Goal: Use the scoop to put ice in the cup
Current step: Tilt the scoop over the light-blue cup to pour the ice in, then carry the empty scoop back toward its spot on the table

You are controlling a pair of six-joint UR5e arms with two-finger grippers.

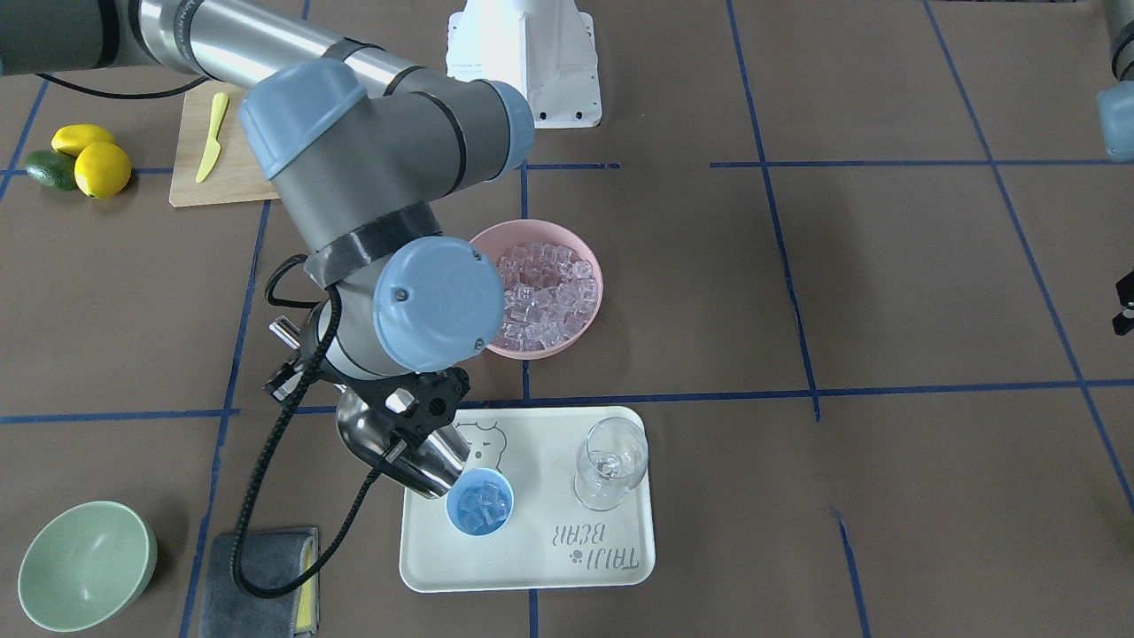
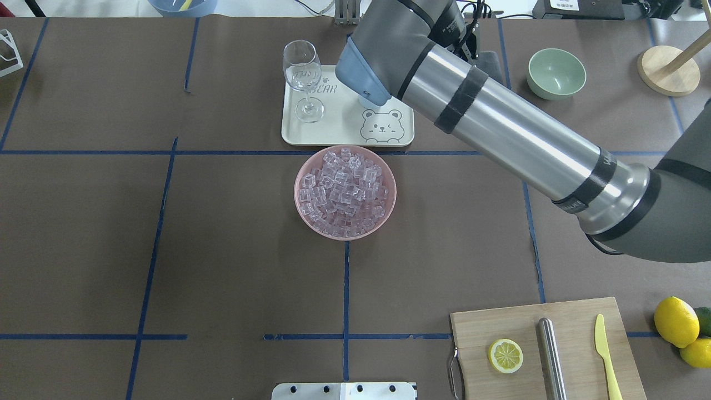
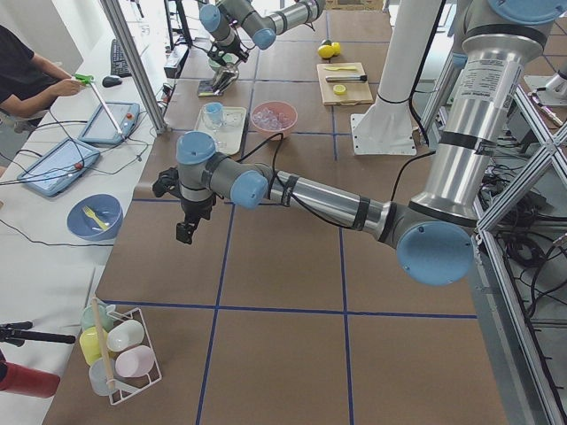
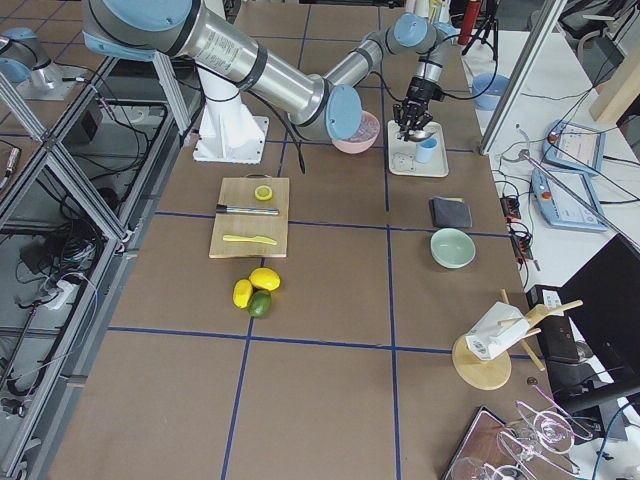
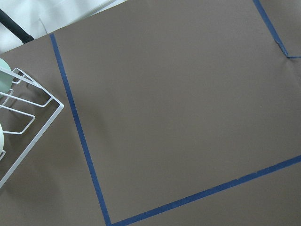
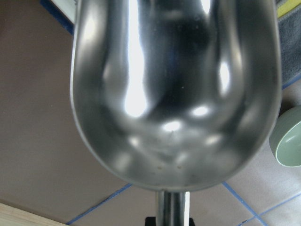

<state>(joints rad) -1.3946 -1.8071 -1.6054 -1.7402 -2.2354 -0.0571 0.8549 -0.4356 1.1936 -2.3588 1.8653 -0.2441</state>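
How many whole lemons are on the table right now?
2, both right of the cutting board in the overhead view: one lemon beside the dark green fruit, the other lemon just nearer the robot. The cut lemon half on the board isn't counted.

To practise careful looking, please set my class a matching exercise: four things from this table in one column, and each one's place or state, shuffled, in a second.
Things:
1. scoop
2. cup
3. pink bowl
4. wine glass

Places or states:
A. clear, upright on the tray
B. heaped with ice, off the tray
C. light blue, on the tray, some ice inside
D. shiny steel, tipped at the cup's rim

Pairs: 1-D, 2-C, 3-B, 4-A
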